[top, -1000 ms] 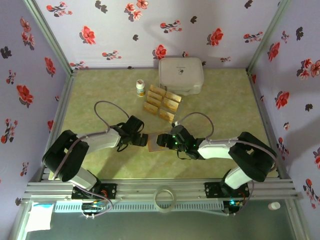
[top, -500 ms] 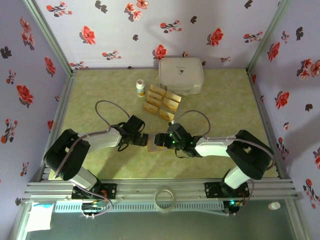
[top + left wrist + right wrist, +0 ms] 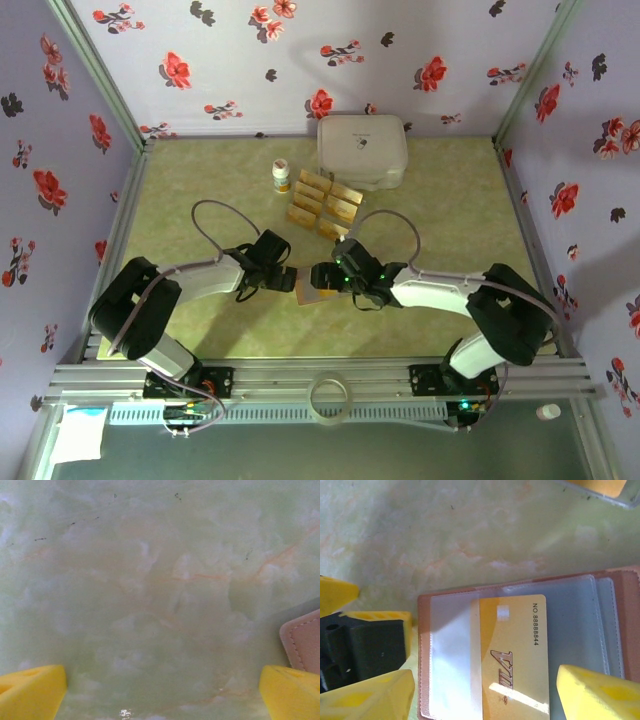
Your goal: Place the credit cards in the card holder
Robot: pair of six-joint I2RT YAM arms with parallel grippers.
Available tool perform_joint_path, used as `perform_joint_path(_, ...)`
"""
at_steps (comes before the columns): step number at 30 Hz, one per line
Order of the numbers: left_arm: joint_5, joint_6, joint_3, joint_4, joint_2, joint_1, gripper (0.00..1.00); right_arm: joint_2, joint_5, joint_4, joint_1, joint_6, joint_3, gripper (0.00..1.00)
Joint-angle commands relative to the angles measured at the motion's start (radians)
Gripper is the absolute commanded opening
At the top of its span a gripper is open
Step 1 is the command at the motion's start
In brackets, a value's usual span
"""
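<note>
The card holder (image 3: 308,290) lies open on the table between my two grippers, pinkish-tan with clear pockets (image 3: 451,650). One gold credit card (image 3: 515,655) lies flat on its pockets; whether its left edge is tucked under a sleeve I cannot tell. My right gripper (image 3: 482,695) hovers over it, open, its yellow fingers (image 3: 597,692) standing clear of the card on both sides. My left gripper (image 3: 160,695) is open over bare table, just left of the holder's corner (image 3: 302,640). Several more credit cards (image 3: 322,205) lie in a cluster farther back.
A large white rounded box (image 3: 362,150) stands at the back, with a small white bottle (image 3: 281,176) left of the cards. A tape roll (image 3: 330,393) rests on the front rail. Flowered walls close in the table on three sides.
The right arm has crept slightly left and farther over the card holder, and its jaws stand a touch wider. The left arm has barely moved.
</note>
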Motion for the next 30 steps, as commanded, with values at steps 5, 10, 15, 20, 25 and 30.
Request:
perform_joint_path(5, 0.033, -0.011, -0.008, 0.072, 0.084, -0.001, 1.0, -0.038, 0.062, -0.145, -0.033, -0.063, 0.036, 0.44)
perform_joint_path(10, 0.033, -0.006, 0.0, 0.069, 0.097, 0.0, 1.0, -0.024, 0.074, -0.208, -0.063, -0.11, 0.048, 0.03)
perform_joint_path(15, 0.033, -0.002, 0.012, 0.067, 0.111, -0.001, 1.0, -0.014, 0.081, -0.226, -0.085, -0.134, 0.062, 0.0)
perform_joint_path(20, 0.035, 0.0, 0.023, 0.065, 0.122, 0.0, 1.0, 0.046, 0.057, -0.227, -0.088, -0.153, 0.105, 0.0)
perform_joint_path(25, 0.036, 0.001, 0.023, 0.064, 0.128, 0.0, 1.0, 0.1, 0.044, -0.222, -0.087, -0.163, 0.135, 0.0)
perform_joint_path(30, 0.039, 0.0, 0.021, 0.064, 0.126, 0.0, 1.0, 0.12, 0.045, -0.219, -0.088, -0.163, 0.138, 0.0)
